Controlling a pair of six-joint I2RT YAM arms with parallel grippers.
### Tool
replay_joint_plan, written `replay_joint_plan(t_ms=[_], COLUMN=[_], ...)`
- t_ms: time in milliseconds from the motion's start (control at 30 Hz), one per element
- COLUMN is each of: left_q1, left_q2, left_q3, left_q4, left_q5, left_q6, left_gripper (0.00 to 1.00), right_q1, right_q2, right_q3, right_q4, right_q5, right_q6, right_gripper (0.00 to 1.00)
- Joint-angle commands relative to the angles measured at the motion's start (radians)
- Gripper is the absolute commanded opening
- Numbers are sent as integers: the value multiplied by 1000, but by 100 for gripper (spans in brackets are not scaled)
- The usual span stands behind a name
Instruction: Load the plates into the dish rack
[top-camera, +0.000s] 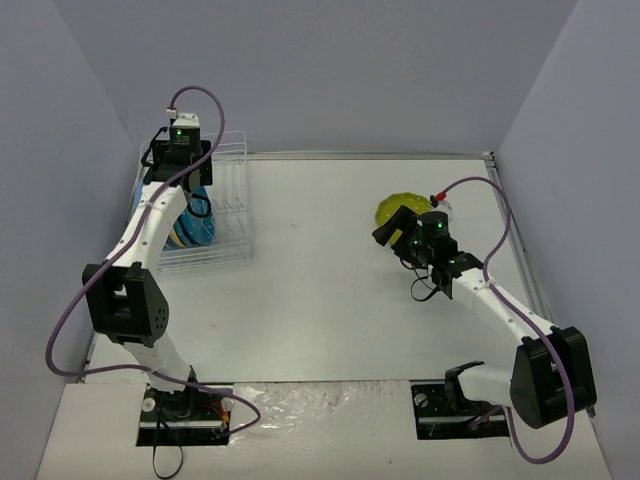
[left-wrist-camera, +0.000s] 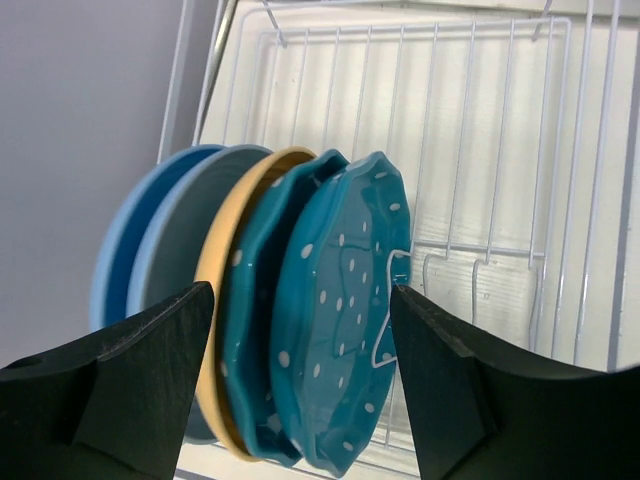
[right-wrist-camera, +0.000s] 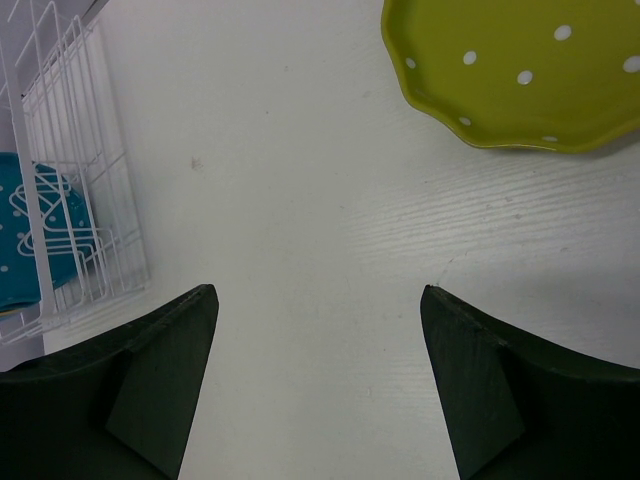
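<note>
The left tool (left-wrist-camera: 300, 292), jaws spread and empty, straddles five plates (left-wrist-camera: 340, 330) held on edge by the slots of the dish rack (left-wrist-camera: 480, 120), while the right tool (right-wrist-camera: 318, 290), also open, hovers over the bench (right-wrist-camera: 300, 150) near the flat lime green plate (right-wrist-camera: 520, 70).

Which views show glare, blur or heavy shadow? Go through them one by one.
Top view: even, soft light, faint shadows on the table, a glare patch at its near edge. Left wrist view: the plates sharp, the rack behind washed out, the fingers nearly black. Right wrist view: the green plate sharp, a soft shadow along its edge.
</note>
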Motion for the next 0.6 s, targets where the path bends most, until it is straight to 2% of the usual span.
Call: replay_joint_plan(t_ms=[0, 133, 233, 300, 567], left_q1=[0, -21, -39, -63, -262], left_q2=[-123, -166, -223, -273, -427], left_q3=[135, 168, 171, 141, -64], left_q4=[-69, -120, -165, -172, -36], left_q5=[-9, 24, 105, 208, 400], left_q6=[-11, -33, -74, -123, -276], left_gripper=[68, 69, 69, 69, 71], right_q1=[-2, -25, -73, -132, -360], right_q2=[-40, -55, -44, -35, 63], right_q3=[8, 0, -9, -22, -27], right_q4=[34, 4, -15, -21, -30], right_q5=[55, 155, 187, 191, 121], right_q6=[0, 0, 0, 3, -24], right_gripper=[79, 79, 80, 80, 80])
